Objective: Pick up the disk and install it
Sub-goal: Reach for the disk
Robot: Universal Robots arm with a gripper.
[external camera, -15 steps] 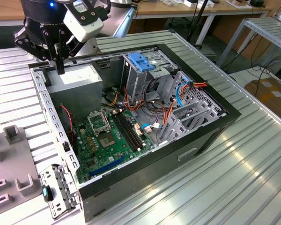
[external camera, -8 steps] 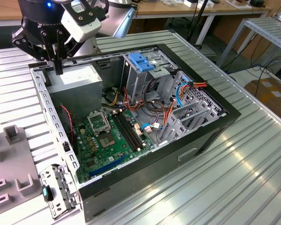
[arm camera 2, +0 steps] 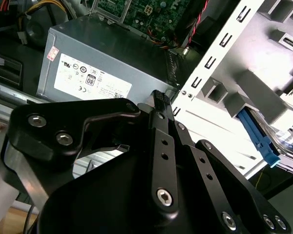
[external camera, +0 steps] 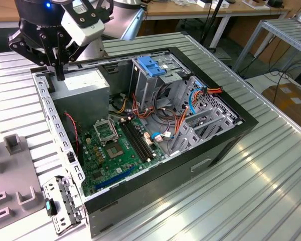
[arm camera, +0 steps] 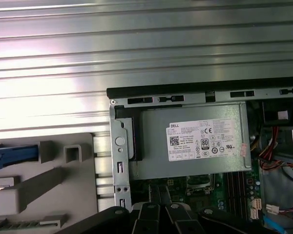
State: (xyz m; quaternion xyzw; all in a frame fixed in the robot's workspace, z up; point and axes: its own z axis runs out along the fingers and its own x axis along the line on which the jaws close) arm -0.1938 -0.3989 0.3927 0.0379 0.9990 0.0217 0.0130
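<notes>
Gripper (external camera: 59, 74): we find it clenched, at 10 o'clock in the exterior view.
Nearest: power supply box (external camera: 83, 88).

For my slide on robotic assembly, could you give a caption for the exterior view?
The tool hangs over one corner of the open computer case, near the grey power supply.

There is one open computer case (external camera: 150, 193) on one ribbed metal table (external camera: 251, 191). Inside the case are one grey power-supply box (external camera: 83, 88), one green motherboard (external camera: 115, 150) just beside that box, and one upright metal cage (external camera: 150, 75) with a blue top, farther from the box. One gripper (external camera: 59, 71) hangs at the box's outer edge. Outside the case, near the box, lies one grey fixture tray (arm camera: 80, 195) with one disk (arm camera: 12, 155), of which a blue rail shows.
</notes>
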